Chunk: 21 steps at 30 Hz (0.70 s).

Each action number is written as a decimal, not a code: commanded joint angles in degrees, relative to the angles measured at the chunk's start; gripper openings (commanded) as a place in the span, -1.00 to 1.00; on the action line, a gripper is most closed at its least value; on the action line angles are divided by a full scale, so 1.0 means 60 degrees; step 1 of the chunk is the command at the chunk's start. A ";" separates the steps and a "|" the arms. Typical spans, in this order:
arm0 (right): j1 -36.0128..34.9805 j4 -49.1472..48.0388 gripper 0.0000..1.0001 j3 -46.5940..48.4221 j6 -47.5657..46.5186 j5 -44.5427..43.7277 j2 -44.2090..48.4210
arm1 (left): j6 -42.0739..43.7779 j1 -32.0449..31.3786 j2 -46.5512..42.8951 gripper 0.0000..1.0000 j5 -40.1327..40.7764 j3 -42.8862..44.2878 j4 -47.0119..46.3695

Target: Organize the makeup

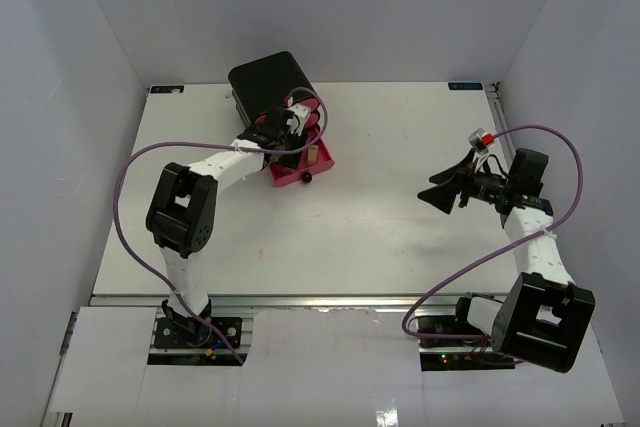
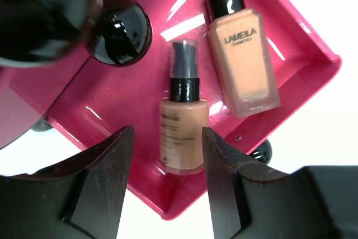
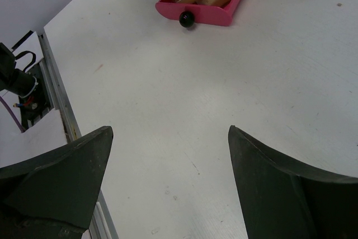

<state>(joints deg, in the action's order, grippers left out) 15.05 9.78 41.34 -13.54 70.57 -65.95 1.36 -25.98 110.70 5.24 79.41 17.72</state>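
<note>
1. We see the left end effector (image 2: 168,138) hanging over the open glossy pink drawer (image 2: 313,76) of the black box (image 1: 265,77) at the far left of the white table (image 1: 400,247). Its jaws are spread.
2. A round tan bottle (image 2: 182,130) with a black pump under a clear cap lies flat on the drawer floor. Its base end sits between the two fingers, and a gap shows on the left side.
3. The bottle's long axis runs along the slot between the fingers, with the pump pointing away from the wrist, towards the back of the drawer.
4. Just beside it, nearly parallel, lies a rectangular peach bottle (image 2: 243,71) with a black cap and printed lettering.
5. The round black knob (image 2: 120,29) of a drawer above sits off to the left.
6. The right end effector (image 3: 169,132) hovers well apart over bare table, jaws wide and holding nothing, so the left arm is far nearer.
7. We judge that the left arm should shift slightly to the right, then lower and close, since the right finger stands very close to the bottle.
</note>
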 commanded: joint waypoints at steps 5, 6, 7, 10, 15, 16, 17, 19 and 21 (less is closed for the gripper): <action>0.0085 -0.0019 0.80 -0.0093 -0.0181 0.0323 0.0204 | -0.0563 -0.0006 -0.2066 -0.07 -0.1537 0.0273 -0.0059; 0.0085 -0.0019 0.80 -0.0097 -0.0192 0.0329 0.0196 | -0.0564 -0.0010 -0.2284 -0.11 -0.1817 0.0176 -0.0109; 0.0085 -0.0019 0.80 -0.0107 -0.0202 0.0349 0.0196 | -0.0564 -0.0020 -0.2495 -0.15 -0.1990 0.0105 -0.0150; 0.0087 -0.0019 0.80 -0.0094 -0.0206 0.0350 0.0184 | -0.0454 -0.0146 -0.2894 -0.29 -0.3102 -0.0385 -0.0318; 0.0110 -0.0019 0.80 -0.0118 -0.0243 0.0317 0.0157 | 0.0275 -0.0860 -0.3081 -0.42 -0.3425 -0.1026 -0.0332; 0.0114 -0.0019 0.80 -0.0123 -0.0248 0.0309 0.0152 | 0.0463 -0.1105 -0.3056 -0.44 -0.3248 -0.1172 -0.0332; 0.0116 -0.0019 0.80 -0.0125 -0.0250 0.0308 0.0150 | 0.0640 -0.1400 -0.2991 -0.45 -0.2955 -0.1316 -0.0332; 0.0129 -0.0019 0.80 -0.0140 -0.0262 0.0308 0.0135 | 0.1061 -0.1735 -0.2773 -0.47 -0.2524 -0.1452 -0.0332; 0.0138 -0.0019 0.80 -0.0161 -0.0272 0.0308 0.0114 | 0.1444 -0.2098 -0.2534 -0.49 -0.1823 -0.1520 -0.0332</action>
<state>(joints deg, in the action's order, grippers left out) 15.39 9.95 41.32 -14.00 70.94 -65.93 3.98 -34.51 94.00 -10.75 72.04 14.84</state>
